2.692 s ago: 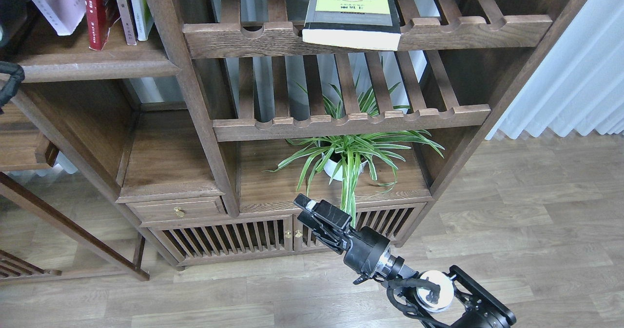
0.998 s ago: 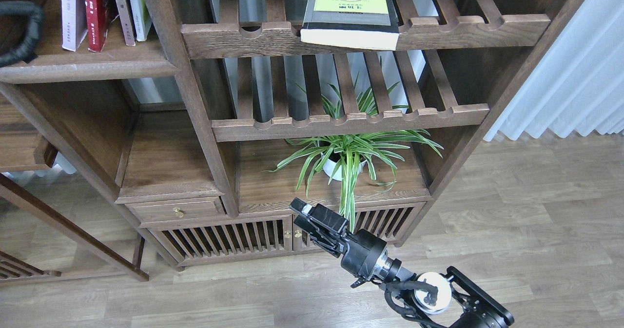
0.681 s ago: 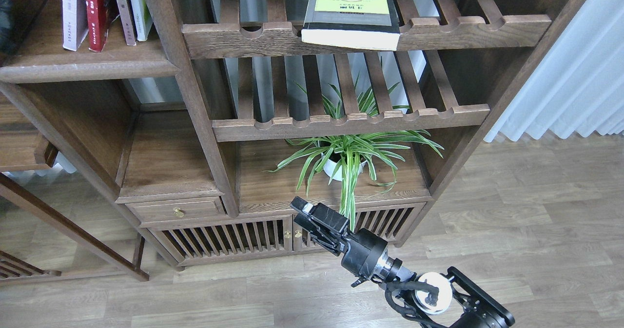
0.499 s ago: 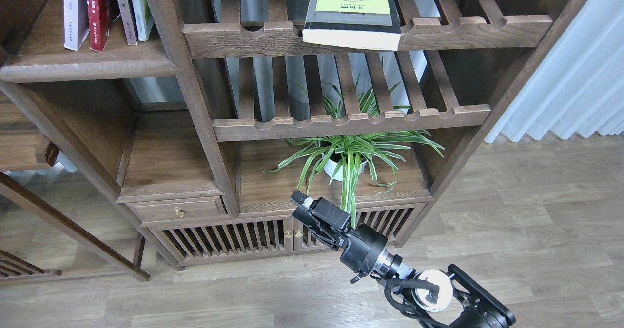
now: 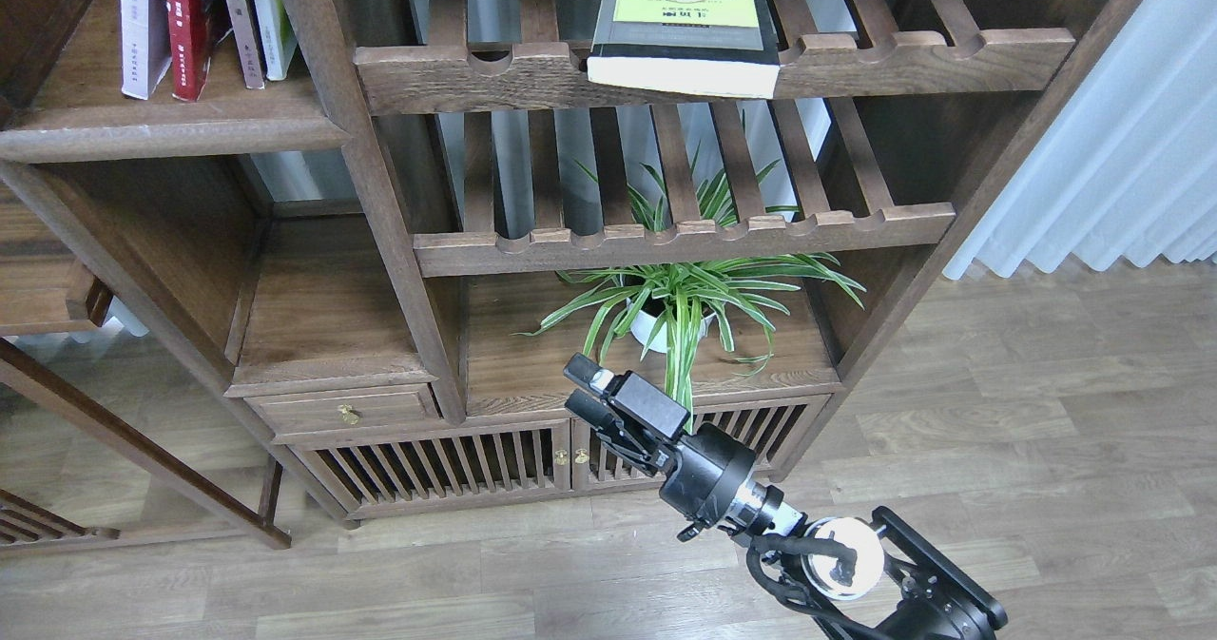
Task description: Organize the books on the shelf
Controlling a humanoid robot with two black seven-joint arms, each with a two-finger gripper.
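Note:
The pale lavender-white book (image 5: 139, 24) and the red book (image 5: 190, 22) stand upright on the dark plank shelf (image 5: 181, 131) at the upper left. The thick black book with a yellow-green panel (image 5: 685, 29) lies flat on the upper slatted rack, its page edge overhanging the notched front rail. My right gripper (image 5: 580, 388) is low in the middle, in front of the cabinet doors, far below the black book. Its two fingers stand slightly apart and hold nothing. My left arm is out of view.
Two more thin books (image 5: 257, 17) lean beside the red one. A striped spider plant in a white pot (image 5: 670, 312) sits on the low shelf just behind my right gripper. A second slatted rack (image 5: 685, 236) lies between plant and black book. A white curtain (image 5: 1103, 164) hangs at the right.
My left arm, which had the lavender-white book tilted at the top left, has left the view; the book now stands upright. My right gripper has risen slightly.

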